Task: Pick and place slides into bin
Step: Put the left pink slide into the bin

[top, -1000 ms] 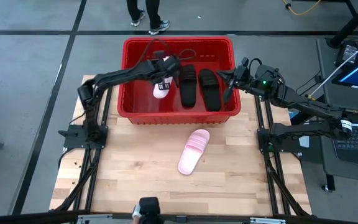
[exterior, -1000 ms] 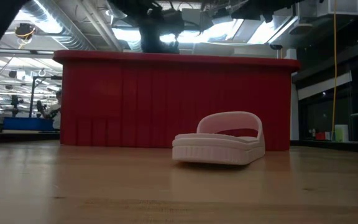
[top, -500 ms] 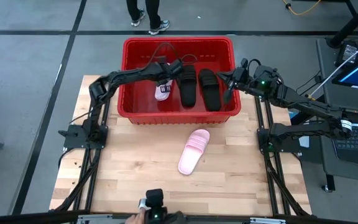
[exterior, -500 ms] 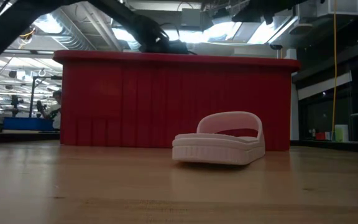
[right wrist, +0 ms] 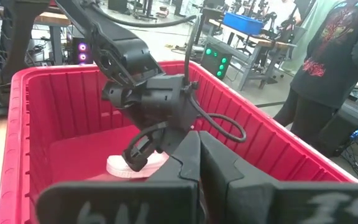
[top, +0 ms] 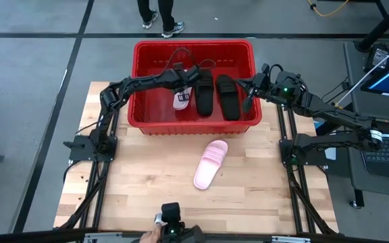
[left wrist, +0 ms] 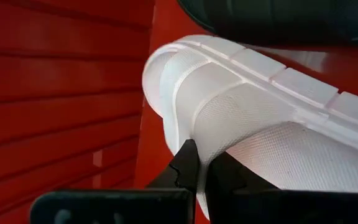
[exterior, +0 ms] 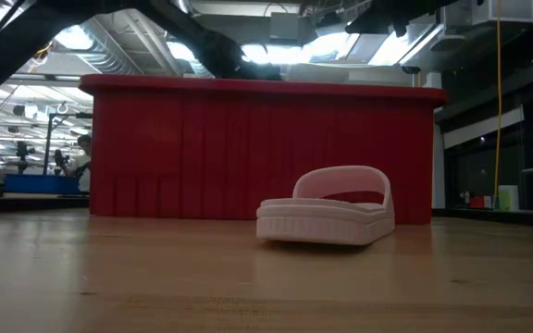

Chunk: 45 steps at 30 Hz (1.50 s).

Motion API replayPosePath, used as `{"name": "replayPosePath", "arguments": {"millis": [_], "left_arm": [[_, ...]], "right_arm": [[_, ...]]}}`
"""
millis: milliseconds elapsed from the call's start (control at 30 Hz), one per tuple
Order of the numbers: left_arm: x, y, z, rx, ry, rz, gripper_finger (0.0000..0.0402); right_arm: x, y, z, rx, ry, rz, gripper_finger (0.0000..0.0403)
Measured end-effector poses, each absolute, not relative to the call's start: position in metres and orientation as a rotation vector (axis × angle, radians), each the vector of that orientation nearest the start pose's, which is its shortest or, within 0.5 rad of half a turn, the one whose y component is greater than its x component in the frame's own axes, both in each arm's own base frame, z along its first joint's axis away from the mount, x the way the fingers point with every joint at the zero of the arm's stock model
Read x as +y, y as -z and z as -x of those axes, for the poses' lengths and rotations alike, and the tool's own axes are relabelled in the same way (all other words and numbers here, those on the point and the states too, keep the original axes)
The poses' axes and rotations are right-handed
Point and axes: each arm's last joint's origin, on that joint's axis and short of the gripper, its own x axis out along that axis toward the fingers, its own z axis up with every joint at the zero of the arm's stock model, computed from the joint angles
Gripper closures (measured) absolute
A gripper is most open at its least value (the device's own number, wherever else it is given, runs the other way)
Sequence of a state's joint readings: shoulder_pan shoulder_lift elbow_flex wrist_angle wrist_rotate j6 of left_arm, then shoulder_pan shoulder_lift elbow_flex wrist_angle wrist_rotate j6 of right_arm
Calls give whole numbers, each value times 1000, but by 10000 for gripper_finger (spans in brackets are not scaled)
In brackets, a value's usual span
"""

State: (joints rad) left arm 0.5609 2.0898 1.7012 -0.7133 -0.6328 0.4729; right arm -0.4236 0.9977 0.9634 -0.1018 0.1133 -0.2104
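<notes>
The red bin [top: 140, 74] stands at the table's far side. Two black slides [top: 204, 92] [top: 228, 96] lie side by side on its floor. My left gripper [top: 189, 75] reaches down into the bin and is shut on a pale pink slide [top: 181, 99], left of the black ones. The other pink slide [top: 210, 164] lies sole-down on the table in front of the bin and also shows in the low view [exterior: 327, 208]. My right gripper [top: 251, 89] is shut and empty, just above the bin's right rim. My left gripper pinches the pink slide's edge [left wrist: 229, 146] between its two fingers, coming from above and slanting down into the bin. The fingers themselves hide the exact spot. The slide hangs below the fingers, and its lower end [right wrist: 124, 167] is on the bin's floor.
The bin's floor has free room left of the pink slide [top: 155, 101]. The bare wooden table [top: 134, 182] stretches in front of the bin. A person stands beyond the table's far edge [top: 159, 17], and another shows in the right wrist view [right wrist: 334, 68].
My left gripper has gone down into the bin and a little toward the black slides, carrying the pink slide. The slide has come down with it, and its lower end now rests on the bin's floor.
</notes>
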Motion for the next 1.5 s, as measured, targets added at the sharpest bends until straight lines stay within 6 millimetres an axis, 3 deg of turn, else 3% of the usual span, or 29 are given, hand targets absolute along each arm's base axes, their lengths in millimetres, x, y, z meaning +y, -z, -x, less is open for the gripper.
{"name": "replayPosePath", "arguments": {"millis": [333,933,1500], "left_arm": [[263,-215,-357,1367,-829,-349,399],[265,-200,-365,1317,-777,-293,397],[268,-205,-376,1161,-733,-250,358]], "right_arm": [[-93,-364,-199,191,520,179,396],[-99,-350,-213,251,513,125,396],[-100,-349,-214,257,512,131,396]]}}
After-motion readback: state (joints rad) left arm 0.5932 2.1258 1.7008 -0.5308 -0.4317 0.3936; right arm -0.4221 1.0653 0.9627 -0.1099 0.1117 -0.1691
